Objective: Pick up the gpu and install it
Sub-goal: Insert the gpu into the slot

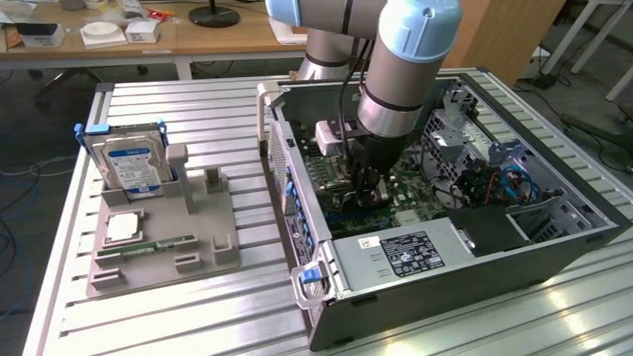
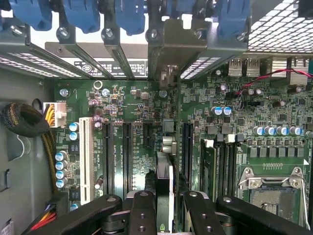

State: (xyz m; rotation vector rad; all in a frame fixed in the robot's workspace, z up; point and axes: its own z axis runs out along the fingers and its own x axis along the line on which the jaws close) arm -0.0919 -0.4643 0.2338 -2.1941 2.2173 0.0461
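Clamped narrowly on the gpu (image 2: 165, 191), the claw (image 2: 164, 215) has its black fingers (image 2: 142, 210) pressing either side of the thin card, which stands on edge between them over the green motherboard (image 2: 146, 107). In the wrist view the card's silvery metal bracket (image 2: 177, 44) rises at the far end, set among the case's rear expansion slots, with blue clips (image 2: 129, 14) above each slot. Tiny white print runs beside the long black slots on the board — too small to read. An empty processor socket (image 2: 274, 188) with its metal frame sits off to one side, and a row of blue-topped capacitors (image 2: 62, 169) lines the other.

In the exterior view the arm (image 1: 401, 81) reaches down into the open computer case (image 1: 554, 245), the claw (image 1: 368, 194) low over the board. Nearer the camera, the power supply (image 1: 416, 256) carries a black label with white text, not legible from here.

Farther toward the exterior view's left, a grey holder tray (image 1: 193, 245) lies on the ribbed metal surface (image 1: 148, 319). It carries a hard drive (image 1: 133, 167) standing upright with a blue-and-white label — its wording cannot be made out — plus a narrow green RAM stick (image 1: 148, 246) standing on its long edge and a square chip (image 1: 124, 228) beside it.
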